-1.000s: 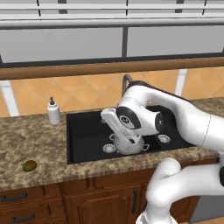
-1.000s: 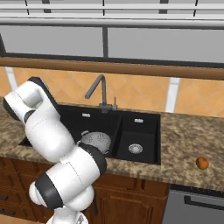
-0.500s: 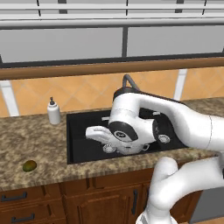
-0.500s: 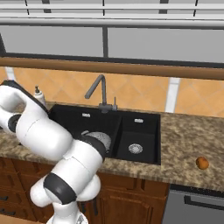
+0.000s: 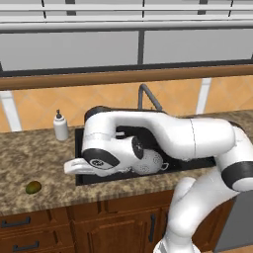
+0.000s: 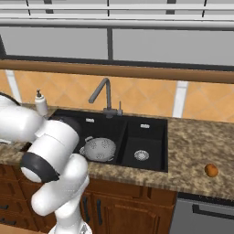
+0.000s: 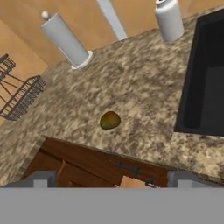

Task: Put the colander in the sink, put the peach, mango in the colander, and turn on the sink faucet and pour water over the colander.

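The silver colander sits in the left basin of the black sink, also seen as the colander behind my arm. The dark faucet stands behind the basins with no water running. The green-yellow mango lies on the granite counter left of the sink, small in the left base view as the mango. My gripper hangs open above and short of the mango, holding nothing. The orange peach rests on the counter right of the sink.
A white soap dispenser stands at the sink's back left corner. A paper towel roll and a wire rack sit farther left on the counter. The counter's front edge and wooden drawers lie just below the mango.
My arm has swung left from over the sink to over the left counter, towards the mango. The gripper stayed open. The colander stayed in the basin.
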